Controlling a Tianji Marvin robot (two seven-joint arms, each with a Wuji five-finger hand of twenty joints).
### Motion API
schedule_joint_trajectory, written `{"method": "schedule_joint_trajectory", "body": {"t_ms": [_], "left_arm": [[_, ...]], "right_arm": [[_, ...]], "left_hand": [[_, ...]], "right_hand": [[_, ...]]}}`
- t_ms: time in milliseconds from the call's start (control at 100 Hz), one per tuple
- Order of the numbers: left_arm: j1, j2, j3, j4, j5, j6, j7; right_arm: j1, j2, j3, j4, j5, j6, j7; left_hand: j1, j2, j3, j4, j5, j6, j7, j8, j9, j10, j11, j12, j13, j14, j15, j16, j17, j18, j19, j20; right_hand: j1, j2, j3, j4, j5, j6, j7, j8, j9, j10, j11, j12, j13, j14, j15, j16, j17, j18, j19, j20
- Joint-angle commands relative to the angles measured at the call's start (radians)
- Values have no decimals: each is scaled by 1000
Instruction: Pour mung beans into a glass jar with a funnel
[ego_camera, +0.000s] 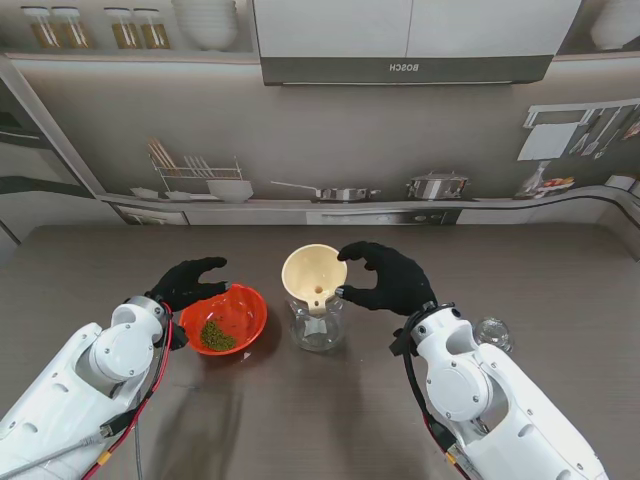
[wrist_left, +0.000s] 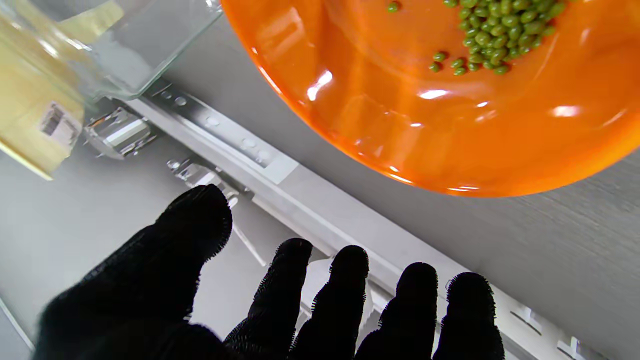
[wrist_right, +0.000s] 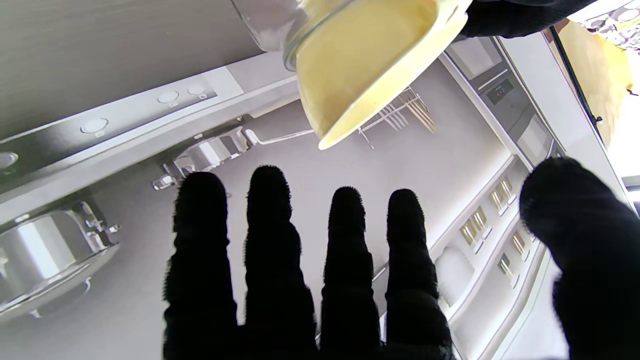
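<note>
The mung beans (ego_camera: 217, 336) are lying in a small green heap inside the orange bowl (ego_camera: 240, 300), which is sitting on the bench (ego_camera: 560, 280) left of its middle and slightly tipped. Just to the bowl's right, near the middle of the bench, the glass jar (ego_camera: 318, 327) is standing upright with the cream funnel (ego_camera: 313, 272) sitting in its mouth, the funnel's wide cup leaning a little to the left.

The left hand (ego_camera: 187, 284) is hovering at the bowl's left rim with its fingers spread apart and holding nothing; from the left wrist the fingertips (wrist_left: 345, 260) are showing clear of the bowl. The right hand (ego_camera: 388, 279) is curving beside the funnel's right side, thumb and fingers apart; whether any finger is touching the rim cannot be told. A small clear glass lid (ego_camera: 493, 333) is lying toward the bench's right edge, well apart from the jar.
</note>
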Motion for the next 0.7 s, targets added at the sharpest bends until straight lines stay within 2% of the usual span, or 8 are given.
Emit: {"method": "schedule_joint_trajectory", "body": {"t_ms": [0,150,190,290,570,690], "left_arm": [[-26,5,9,22,11,-5,-30],[-77,13,37,77,27,-21,-64],[-89,17,44,87,30,-23,-83],[-118,24,62,118,45,-38,-106],[-164,29,103,172,57,-33,-132],[-179,33,117,189,52,-28,-156]], "right_arm": [[0,-4,-3,7,-1,1,18],[0,-4,-3,8,4,2,20],[0,-4,-3,8,5,2,21],[0,-4,-4,8,5,2,21],[0,-4,-6,11,9,-5,22],[-1,-6,-7,14,11,-8,17]], "left_hand": [[-7,-34,28,-15,-36,-25,-12,-8,-45,-32,-3,4,-26,-28,7,11,-11,-43,7,23],[14,-60,66,-11,-55,-38,-15,-9,-90,-48,-11,0,-60,-53,-3,8,-33,-70,-3,21],[28,-89,119,-7,-68,-40,-18,-12,-101,-53,-8,-3,-67,-56,-5,7,-35,-75,-8,17],[48,-139,180,-6,-84,-53,-24,-17,-110,-64,-4,-4,-71,-66,-4,7,-28,-91,-13,9],[56,-164,206,-13,-60,-52,-9,-12,-111,-65,2,-2,-71,-71,2,7,-19,-93,-15,-1],[75,-171,226,-8,-41,-76,6,-2,-116,-70,1,-2,-79,-75,0,5,-28,-95,-18,-5]], "right_hand": [[-10,-5,27,-3,0,2,6,18,1,4,1,4,22,-21,-8,-6,4,8,-5,4],[-11,-3,28,-3,1,12,11,18,5,4,3,5,26,-21,-6,-5,5,7,-3,4],[-11,-2,29,-3,-1,12,12,17,5,6,4,5,27,-20,-5,-5,5,8,-3,4],[-11,0,29,-3,-1,16,15,17,7,6,4,5,28,-20,-5,-5,6,7,-2,4],[-10,1,31,-2,-2,19,19,13,12,7,6,4,30,-20,-4,-5,6,7,0,3],[-14,13,32,0,6,23,25,13,25,12,10,5,41,-21,2,-3,16,7,6,4]]}}
